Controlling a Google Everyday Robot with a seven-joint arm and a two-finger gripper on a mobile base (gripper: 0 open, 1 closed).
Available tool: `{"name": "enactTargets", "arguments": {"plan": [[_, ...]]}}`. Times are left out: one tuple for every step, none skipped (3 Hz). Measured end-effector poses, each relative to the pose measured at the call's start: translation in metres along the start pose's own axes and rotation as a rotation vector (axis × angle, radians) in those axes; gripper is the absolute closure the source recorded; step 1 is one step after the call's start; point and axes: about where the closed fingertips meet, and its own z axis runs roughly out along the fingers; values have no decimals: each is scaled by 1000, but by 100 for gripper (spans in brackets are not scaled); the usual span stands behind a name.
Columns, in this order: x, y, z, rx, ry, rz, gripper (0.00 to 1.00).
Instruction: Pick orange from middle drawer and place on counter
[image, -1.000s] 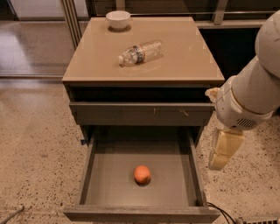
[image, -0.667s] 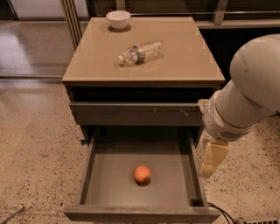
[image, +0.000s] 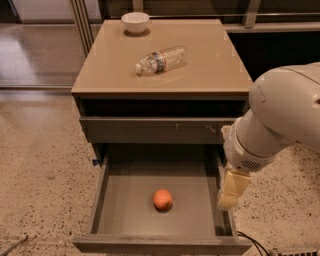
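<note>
Hanging at the right side of the open drawer, the pale cream two-finger gripper (image: 231, 192) points downward from the bulky white rounded robot arm (image: 280, 115), its tip over the drawer's right wall, toward the front. The gripper is spread wide open. It is well apart from the small round matt orange (image: 163, 199), which lies on the smooth grey floor of the wide, shallow dark grey-brown middle drawer (image: 125, 215). The orange sits roughly midway between the side walls and somewhat toward the front, touching neither wall. The drawer is pulled far out.

Just above it, a closed dark grey drawer front with small pale scratches (image: 150, 130) sits flush in the cabinet. The glossy tan-beige square counter (image: 210, 70) tops the cabinet. On it a clear plastic water bottle with a label (image: 161, 59) lies on its side near the middle, and a small white bowl (image: 135, 22) stands upright at the far edge, left of centre. Speckled stone floor (image: 40, 165) surrounds the cabinet.
</note>
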Motion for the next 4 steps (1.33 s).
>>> {"name": "enactTargets", "arguments": {"plan": [[-2, -2, 2, 1, -14, -31, 0], [-6, -4, 24, -18, -12, -74, 0], [-17, -7, 58, -43, 1, -138, 0], [-19, -6, 94, -74, 30, -175, 0]]}}
